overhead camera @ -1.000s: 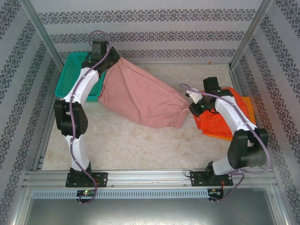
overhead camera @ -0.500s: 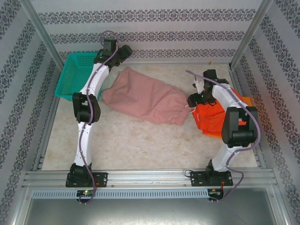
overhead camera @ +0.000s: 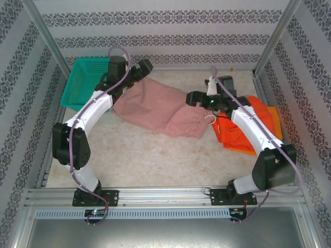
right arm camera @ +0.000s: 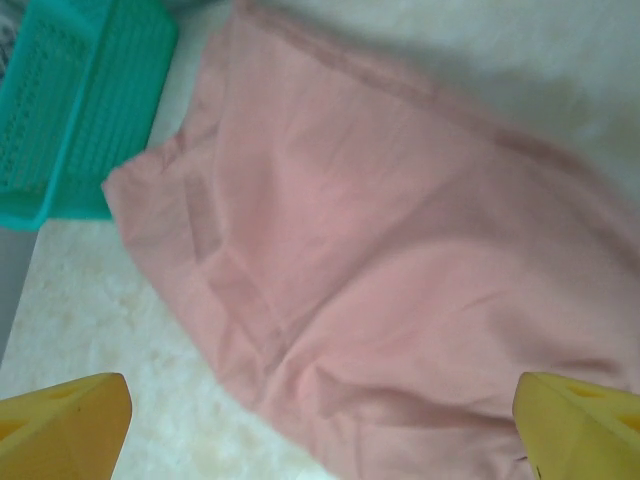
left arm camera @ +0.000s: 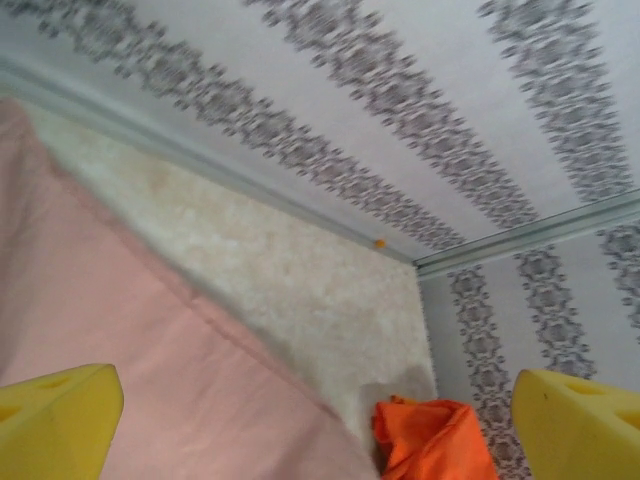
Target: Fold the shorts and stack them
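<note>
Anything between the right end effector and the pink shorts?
Nothing visible. The right end effector is open above the pink shorts, bare cloth between its fingers; the teal basket sits off to the side.

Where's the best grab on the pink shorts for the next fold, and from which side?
Probably the waistband end of the pink shorts, by the white drawstring. Come straight down from the right side: that gathered edge lies flat and exposed, while the left end sits under the left arm.
</note>
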